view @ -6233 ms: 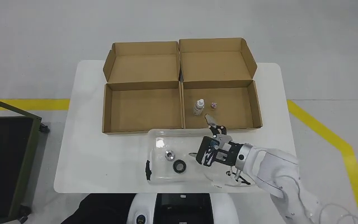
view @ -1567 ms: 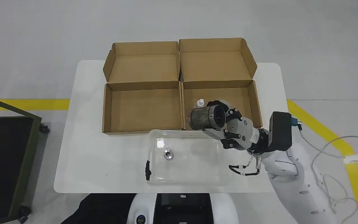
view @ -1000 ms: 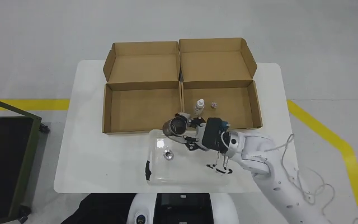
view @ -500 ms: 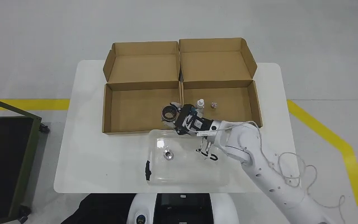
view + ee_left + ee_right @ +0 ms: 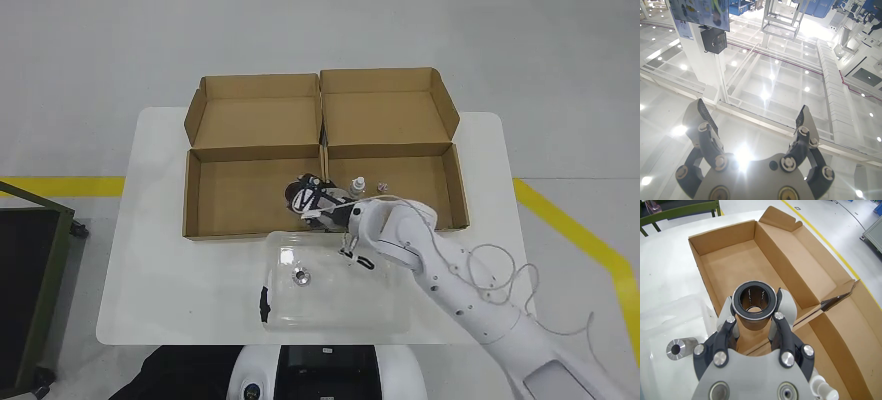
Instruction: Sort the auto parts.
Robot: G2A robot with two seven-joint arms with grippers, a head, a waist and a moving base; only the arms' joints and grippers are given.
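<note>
Between the fingertips of the R gripper point(image 5: 754, 298) a linear bearing point(image 5: 753, 324) is clamped. It is a dark cyl. w/ black end rings, its open bore is turned back toward the wrist, and rows of balls are seen inside. Both fingers point(image 5: 786, 306) are pressed on its sides, one per side. Under the fingers & bearing the bare floor of the L box point(image 5: 725, 243) is seen; whether the bearing touches that floor can't be told. Just beside one finger runs the shared wall btwn the L box and the R box point(image 5: 825, 344), and the gripper is placed on the L-box side of it. Beyond the fingertips the L box's far wall & folded-back lid are seen. Behind the fingers, wrist-ward, a clear tray point(image 5: 340, 300) is set on the white table point(image 5: 160, 250), just beside the boxes' near walls. A steel bushing point(image 5: 677, 348) w/ a centre bore is laid in it, well apart from the fingers. Past the shared wall from the fingers, in the R box, a white bottle-shaped part point(image 5: 357, 186) and a small round part point(image 5: 380, 185) are lying near each other. The L gripper point(image 5: 752, 104) is pointed up at a ceiling; its fingers point(image 5: 706, 121) are spread wide apart, w/ nothing held btwn them.
</note>
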